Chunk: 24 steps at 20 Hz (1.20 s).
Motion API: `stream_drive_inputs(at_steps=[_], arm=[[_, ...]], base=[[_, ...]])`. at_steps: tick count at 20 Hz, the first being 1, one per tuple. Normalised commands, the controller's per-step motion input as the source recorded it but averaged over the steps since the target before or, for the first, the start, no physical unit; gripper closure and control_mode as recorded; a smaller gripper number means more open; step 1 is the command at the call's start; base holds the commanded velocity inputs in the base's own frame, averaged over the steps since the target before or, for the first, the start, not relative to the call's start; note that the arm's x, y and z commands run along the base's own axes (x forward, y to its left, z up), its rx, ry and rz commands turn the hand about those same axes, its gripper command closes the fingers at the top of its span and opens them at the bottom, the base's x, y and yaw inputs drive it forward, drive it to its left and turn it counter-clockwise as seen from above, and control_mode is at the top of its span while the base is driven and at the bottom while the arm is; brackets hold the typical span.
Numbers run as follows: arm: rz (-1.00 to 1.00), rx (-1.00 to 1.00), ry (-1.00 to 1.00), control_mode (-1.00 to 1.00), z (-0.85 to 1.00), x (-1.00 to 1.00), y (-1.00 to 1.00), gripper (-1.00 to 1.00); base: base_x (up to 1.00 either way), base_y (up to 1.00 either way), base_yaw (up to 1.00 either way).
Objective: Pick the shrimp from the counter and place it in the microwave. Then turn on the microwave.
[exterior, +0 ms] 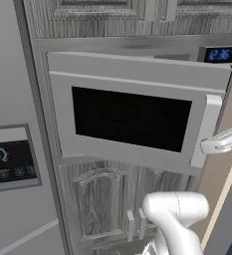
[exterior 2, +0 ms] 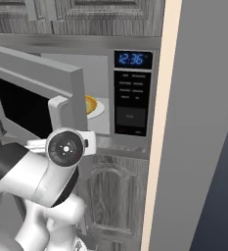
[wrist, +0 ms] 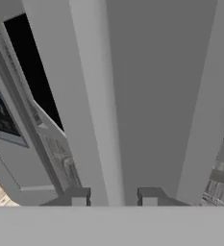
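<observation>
Microwave (exterior 2: 130,93) door (exterior: 132,117) ajar, handle (exterior: 205,130) vertical

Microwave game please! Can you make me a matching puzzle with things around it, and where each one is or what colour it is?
Things:
1. microwave door
2. clock display
3. white plate
4. gripper

Matches:
A. glowing blue numbers
B. inside the microwave, with something yellow-orange on it
C. swung partly open
D. close up to the door's pale handle

Pairs: 1-C, 2-A, 3-B, 4-D
</observation>
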Motion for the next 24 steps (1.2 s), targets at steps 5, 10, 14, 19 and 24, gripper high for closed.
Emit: stream_drive_inputs(at_steps=[5, 10, 14, 19, 24], arm=[[0.0, 0.0, -0.03, -1.0, 0.14, -0.45, 0.27, 1.0], [0.0, 0.0, -0.07, -1.0, 0.14, -0.46, 0.28, 1.0], [-0.01, 0.0, -0.09, -1.0, 0.13, -0.45, 0.3, 1.0], [-0.03, -0.01, -0.11, -1.0, 0.11, -0.42, 0.29, 1.0], [-0.06, -0.08, -0.02, -1.0, 0.01, -0.19, 0.15, 1.0]], base=[[0.0, 0.0, 0.0], [0.0, 0.0, 0.0], [0.0, 0.0, 0.0], [0.0, 0.0, 0.0], [0.0, 0.0, 0.0]])
